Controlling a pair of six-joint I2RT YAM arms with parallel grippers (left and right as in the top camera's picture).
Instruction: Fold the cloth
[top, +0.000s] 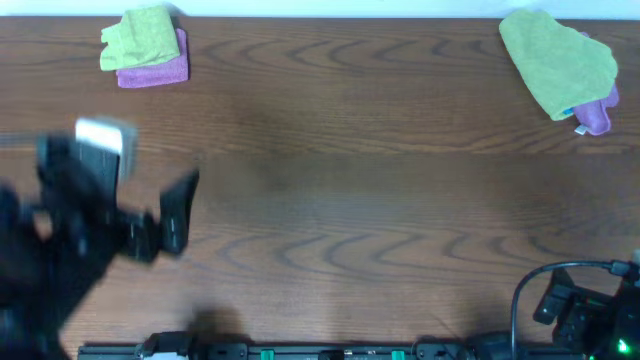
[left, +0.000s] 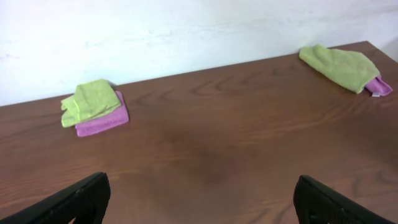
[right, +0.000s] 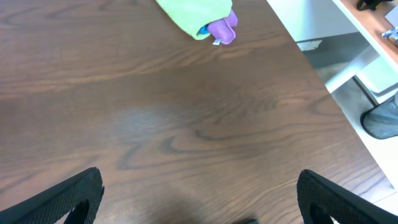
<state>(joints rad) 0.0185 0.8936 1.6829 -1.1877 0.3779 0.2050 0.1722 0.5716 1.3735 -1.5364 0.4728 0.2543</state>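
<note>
Far right, at the back, the loose pile (top: 557, 55) slants toward the right edge, ahead of the nearer right tool (right: 200, 186); that and the left tool (left: 202, 193) are both spread wide, empty.

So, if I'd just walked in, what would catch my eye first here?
Two bright piles stand out on the dark wooden table: a folded green cloth on a purple cloth at the far left corner, and a looser green cloth over a second purple cloth at the far right. The black left arm shows blurred at the left edge.
</note>
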